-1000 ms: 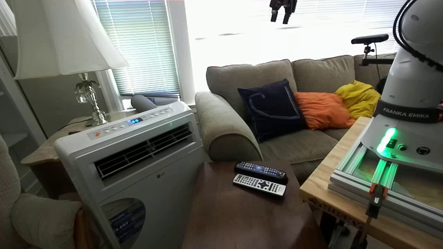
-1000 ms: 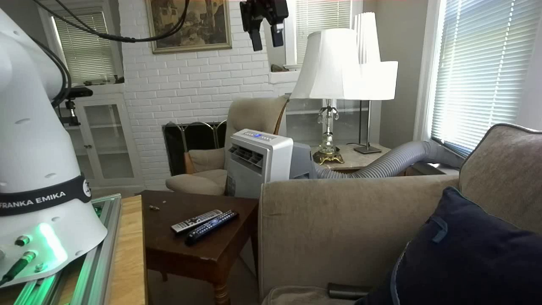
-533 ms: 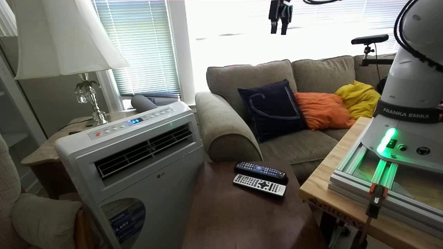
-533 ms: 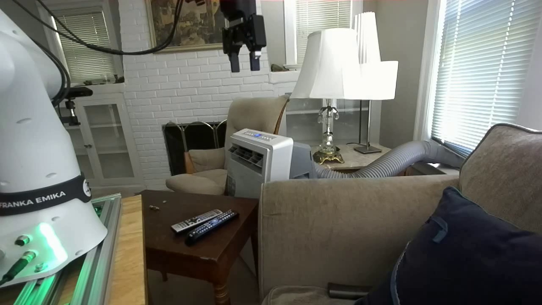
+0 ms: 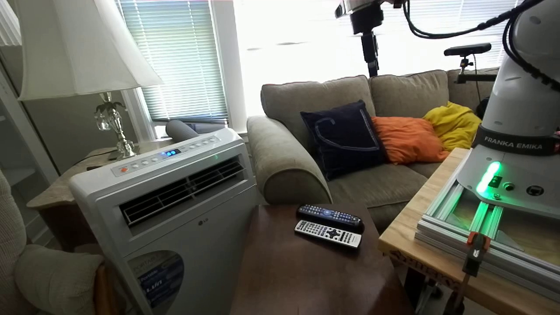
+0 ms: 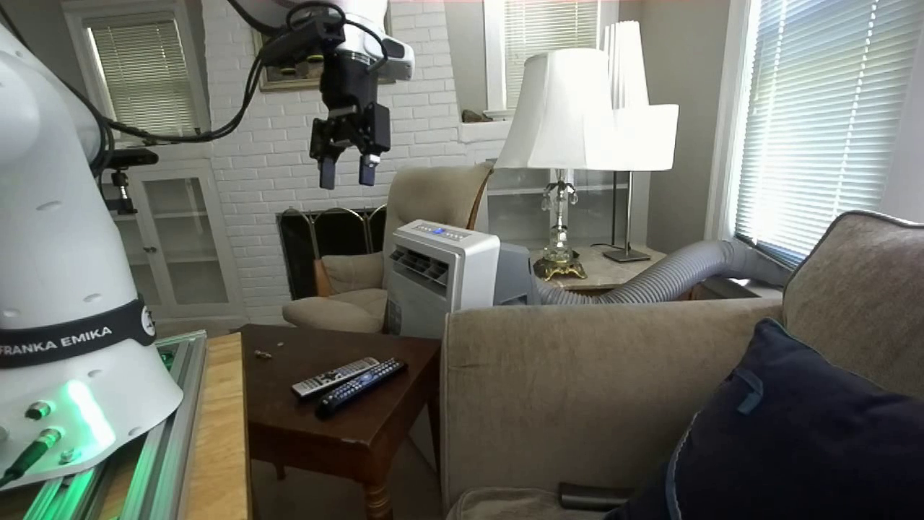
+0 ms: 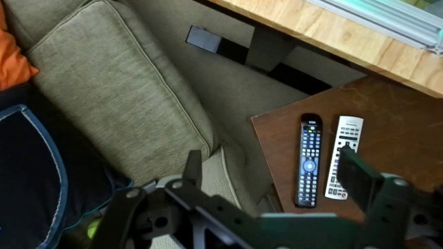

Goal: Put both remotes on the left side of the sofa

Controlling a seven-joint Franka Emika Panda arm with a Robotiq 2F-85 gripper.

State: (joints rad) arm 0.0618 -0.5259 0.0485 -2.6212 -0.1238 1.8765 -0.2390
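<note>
Two remotes lie side by side on a dark wooden table. One is black with pale buttons (image 5: 330,218) and one is silver (image 5: 328,234). Both also show in an exterior view, the black remote (image 6: 361,387) nearer the sofa and the silver remote (image 6: 336,377) beside it. My gripper (image 6: 347,182) is open and empty, pointing down, high above the table. In the wrist view my gripper (image 7: 270,152) has the black remote (image 7: 309,162) between its fingers' lines, and one finger hides part of the silver remote (image 7: 349,129). The olive-grey sofa (image 5: 288,162) stands beside the table.
A white portable air conditioner (image 5: 210,236) stands against the table (image 5: 280,275). My arm's wooden bench (image 5: 407,223) is on the opposite side. A navy pillow (image 6: 801,433) leans on the sofa; a dark slim object (image 6: 595,496), unclear what, lies on the seat by it.
My gripper has come down and, in an exterior view, moved left towards the arm's base. It has also turned. It stays open. The remotes have not moved.
</note>
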